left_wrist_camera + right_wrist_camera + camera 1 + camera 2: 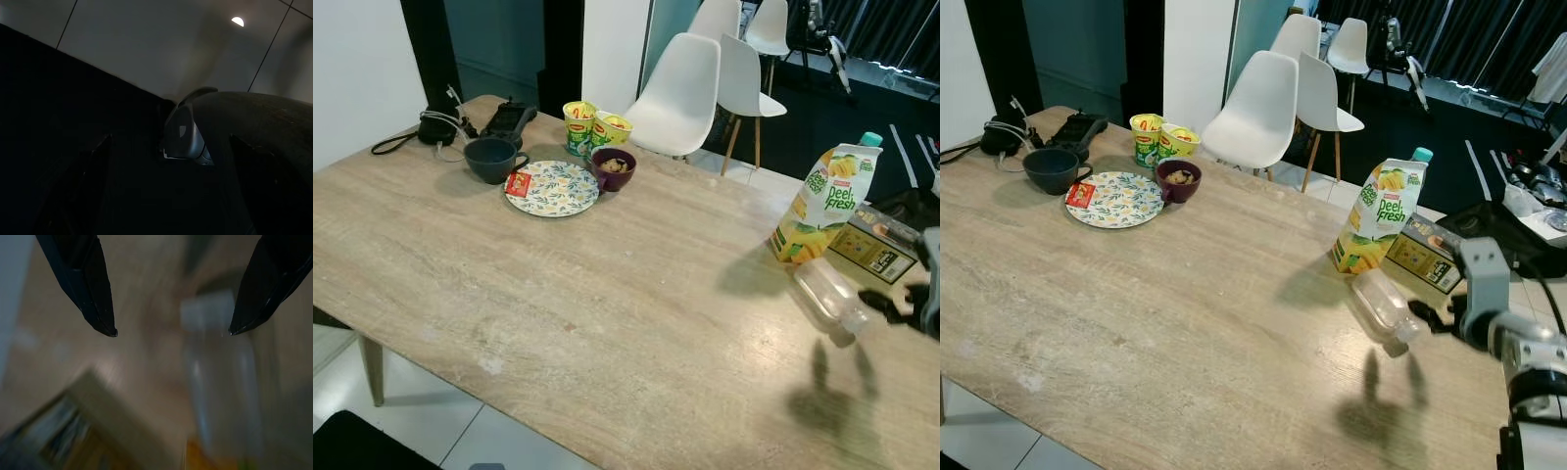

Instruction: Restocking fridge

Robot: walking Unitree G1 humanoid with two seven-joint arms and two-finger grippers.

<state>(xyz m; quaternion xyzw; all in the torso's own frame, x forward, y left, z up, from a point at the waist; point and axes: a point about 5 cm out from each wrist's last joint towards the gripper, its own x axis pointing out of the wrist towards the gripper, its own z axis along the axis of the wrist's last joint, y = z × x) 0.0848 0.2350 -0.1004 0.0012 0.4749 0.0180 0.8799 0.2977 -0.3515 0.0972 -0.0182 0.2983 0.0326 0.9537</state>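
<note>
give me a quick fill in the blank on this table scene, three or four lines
1. The clear bottle is ____ on the table, not upright.
2. The juice carton stands ____, with a teal cap.
3. The right gripper has its fingers ____, just short of the bottle.
4. The red packet rests on the ____ beside the dark mug.

Missing words: lying; upright; open; plate

Our 2 head eyes look forward and down across the wooden table (607,294), both sharing the juice carton (1379,217) standing at its far right. Our right wrist camera looks close along its fingers (90,289) toward the clear bottle, blurred. Our left wrist camera sits in shade below.
</note>
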